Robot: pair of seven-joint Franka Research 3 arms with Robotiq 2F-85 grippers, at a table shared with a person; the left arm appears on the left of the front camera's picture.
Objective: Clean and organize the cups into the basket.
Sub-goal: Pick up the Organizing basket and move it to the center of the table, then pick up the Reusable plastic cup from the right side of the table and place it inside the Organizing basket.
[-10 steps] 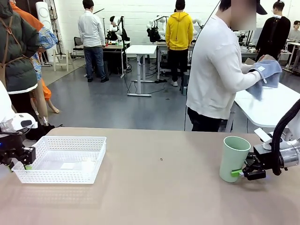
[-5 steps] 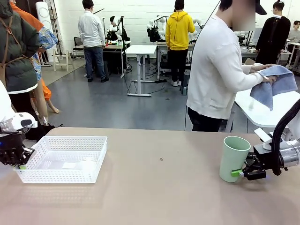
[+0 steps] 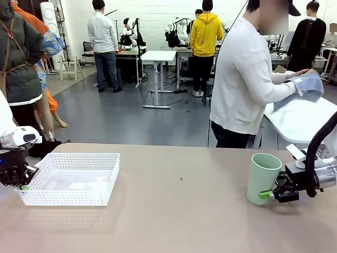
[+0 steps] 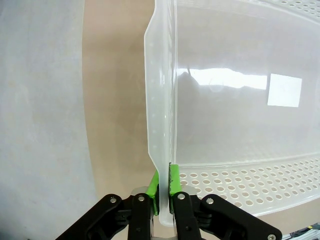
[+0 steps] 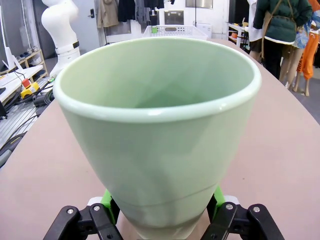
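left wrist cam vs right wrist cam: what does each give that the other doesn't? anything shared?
Left wrist view: the left gripper pinching the rolled rim of the white plastic lattice basket, with its glossy floor close up. Right wrist view: the right gripper clamped low on the upright pale mint green tumbler, its bare inside visible. Shared: the basket, far off in the right wrist view, and the tan tabletop.

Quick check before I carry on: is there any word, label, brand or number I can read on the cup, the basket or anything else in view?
No text can be read.
mint green cup: plain, no print.
white basket: no print; the pale rectangular patch on its floor looks blank.
Anything farther back in the room: too small to tell.
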